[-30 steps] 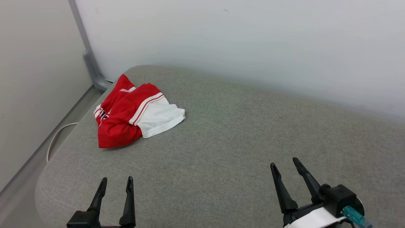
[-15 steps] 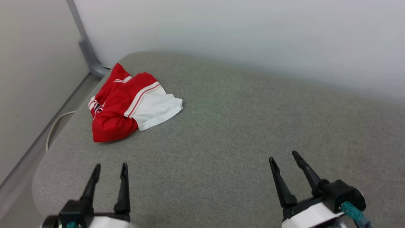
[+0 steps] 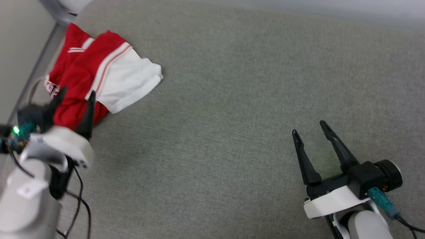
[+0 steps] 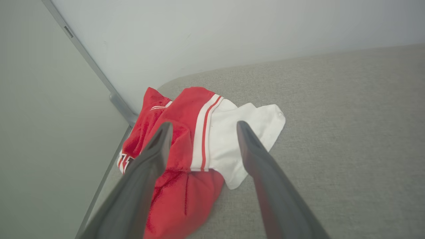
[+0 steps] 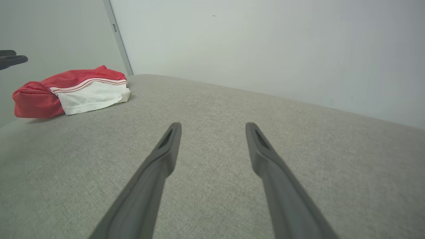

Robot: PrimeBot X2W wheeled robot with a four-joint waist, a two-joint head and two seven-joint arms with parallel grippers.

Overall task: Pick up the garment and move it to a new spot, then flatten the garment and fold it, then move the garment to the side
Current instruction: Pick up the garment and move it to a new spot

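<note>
Grey woven upholstery (image 3: pixel 215 99) spreads below a pale wall (image 4: pixel 232 30), and at its far left corner lies the garment (image 3: pixel 83 66), a crumpled red heap with one white sleeve spilling rightward. Over its near edge hangs the left gripper (image 3: pixel 77 92), fingers spread wide. Well to the right, the right gripper (image 3: pixel 308 128) hovers over the fabric, likewise spread, holding nothing.

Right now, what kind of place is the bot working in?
Likely an indoor lab or test room: a grey fabric pad against a plain white wall, a metal partition post in the corner, one crumpled garment.
</note>
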